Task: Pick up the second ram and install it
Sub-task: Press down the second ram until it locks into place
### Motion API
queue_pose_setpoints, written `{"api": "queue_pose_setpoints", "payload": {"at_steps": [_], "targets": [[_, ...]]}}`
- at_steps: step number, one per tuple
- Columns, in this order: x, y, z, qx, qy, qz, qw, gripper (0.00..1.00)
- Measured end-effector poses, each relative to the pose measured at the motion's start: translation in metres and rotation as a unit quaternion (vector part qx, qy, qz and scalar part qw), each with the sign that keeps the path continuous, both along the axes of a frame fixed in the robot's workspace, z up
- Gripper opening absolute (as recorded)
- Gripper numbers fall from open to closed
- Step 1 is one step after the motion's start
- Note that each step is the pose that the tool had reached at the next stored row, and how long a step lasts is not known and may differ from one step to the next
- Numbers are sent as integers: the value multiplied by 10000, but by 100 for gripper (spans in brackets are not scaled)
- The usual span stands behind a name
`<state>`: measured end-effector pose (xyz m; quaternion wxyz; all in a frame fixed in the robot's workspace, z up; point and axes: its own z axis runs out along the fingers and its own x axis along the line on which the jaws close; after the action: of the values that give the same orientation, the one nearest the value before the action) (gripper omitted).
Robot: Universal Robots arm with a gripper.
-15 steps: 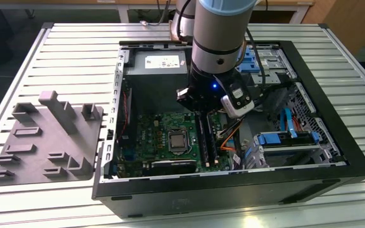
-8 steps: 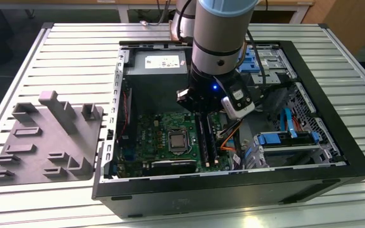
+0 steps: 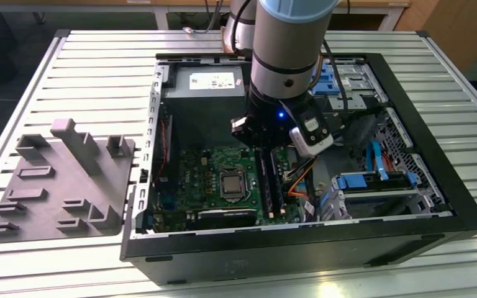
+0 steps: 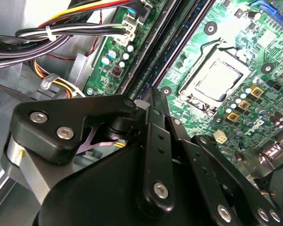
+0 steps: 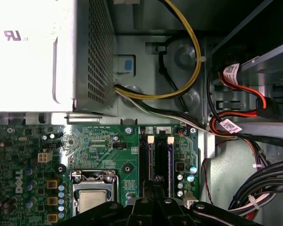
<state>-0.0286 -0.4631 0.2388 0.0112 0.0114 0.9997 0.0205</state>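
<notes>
**A:** Start at the exterior view's left. What lies there?

**B:** A grey holder tray (image 3: 60, 186) sits on the slatted table (image 3: 97, 56), just beside the open computer case (image 3: 305, 239). Its slots look bare.

**A:** And inside the case?

**B:** The green motherboard (image 3: 209, 186) lies flat, with the processor socket (image 3: 233, 185) near its middle. To the exterior view's right of that socket run the long memory slots (image 3: 270, 186), side by side.

**A:** Where is the arm?

**B:** It reaches down into the case, with the gripper (image 3: 265, 149) directly over the far end of those slots.

**A:** Is the second ram in its fingers?

**B:** In the first wrist view, two dark-blue sticks stand upright in neighbouring slots. One of them, the second ram (image 5: 169, 157), runs straight under the gripper (image 5: 155, 190), whose black linkages meet over the slots. I cannot tell which stick is which for certain.

**A:** Are the jaws closed?

**B:** In the second wrist view the fingers (image 4: 153, 108) come together to a narrow tip at the slot line, so the gripper (image 4: 153, 96) appears closed, but I cannot tell whether it presses on the stick.

**A:** Farther right?

**B:** Blue drive brackets (image 3: 363, 181) and bundled cables (image 3: 300, 183).
</notes>
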Motion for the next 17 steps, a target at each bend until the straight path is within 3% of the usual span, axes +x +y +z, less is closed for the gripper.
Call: {"api": "queue_pose_setpoints", "payload": {"at_steps": [17], "targets": [[0,-48,0,0,0,0,10000,11]]}}
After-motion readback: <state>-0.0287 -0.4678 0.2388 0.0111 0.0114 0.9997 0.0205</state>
